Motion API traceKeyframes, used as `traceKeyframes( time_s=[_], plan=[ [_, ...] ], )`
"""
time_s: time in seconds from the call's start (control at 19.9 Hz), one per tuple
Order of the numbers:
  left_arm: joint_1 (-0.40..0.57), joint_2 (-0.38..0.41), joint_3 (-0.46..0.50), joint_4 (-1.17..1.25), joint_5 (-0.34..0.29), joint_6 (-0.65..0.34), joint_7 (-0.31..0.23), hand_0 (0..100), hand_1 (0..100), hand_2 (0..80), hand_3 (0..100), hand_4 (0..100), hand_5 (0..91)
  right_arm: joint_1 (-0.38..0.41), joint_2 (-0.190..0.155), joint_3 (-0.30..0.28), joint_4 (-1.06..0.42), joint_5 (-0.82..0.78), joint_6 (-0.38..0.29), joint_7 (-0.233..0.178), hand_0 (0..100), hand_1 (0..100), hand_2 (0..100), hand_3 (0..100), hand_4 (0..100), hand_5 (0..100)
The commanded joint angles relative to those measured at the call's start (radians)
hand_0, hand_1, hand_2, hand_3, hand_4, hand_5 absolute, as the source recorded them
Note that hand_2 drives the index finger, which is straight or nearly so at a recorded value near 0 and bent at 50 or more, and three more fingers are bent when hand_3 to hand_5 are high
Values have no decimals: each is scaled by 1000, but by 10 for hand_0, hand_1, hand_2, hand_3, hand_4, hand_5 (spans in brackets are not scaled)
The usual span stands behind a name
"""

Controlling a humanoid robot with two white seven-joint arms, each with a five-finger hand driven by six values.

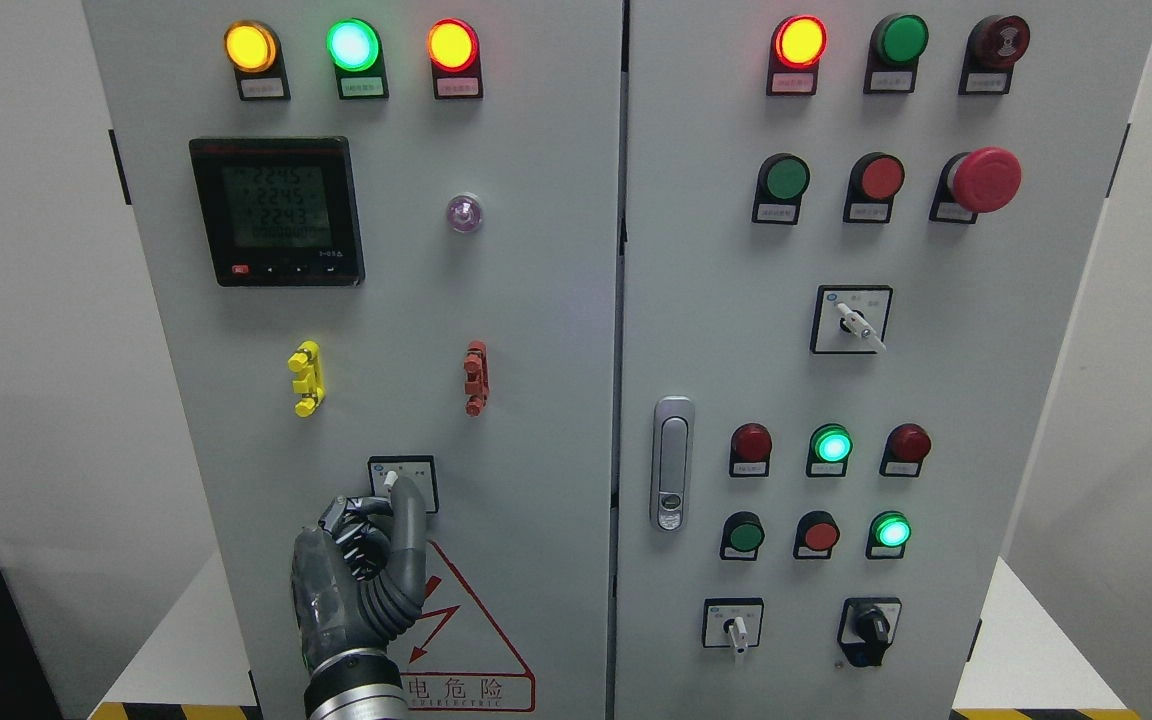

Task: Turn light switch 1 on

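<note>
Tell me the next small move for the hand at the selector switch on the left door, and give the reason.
Probably twist the small white knob. The left hand is raised against the left door, its extended finger already on the selector switch's knob.

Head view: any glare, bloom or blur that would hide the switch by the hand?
Head view: sharp, evenly lit; lit lamps bloom, e.g. top green lamp; meter display digits washed out; left hand partly covers the selector switch, tiny label unreadable.
</note>
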Motion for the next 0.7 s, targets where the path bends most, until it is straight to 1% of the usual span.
traceKeyframes(
  time_s=[0.0, 0.65],
  plan=[
    [-1, 0, 0, 4, 0, 0, 6, 522, 356, 585, 1000, 992, 876, 0, 0, 0, 0, 0, 0, -1, 0, 0, 0, 0, 0, 0],
    [-1, 0, 0, 4, 3, -2, 6, 583, 279, 588, 1000, 993, 876, 0, 0, 0, 0, 0, 0, -1, 0, 0, 0, 0, 0, 0]
  ],
)
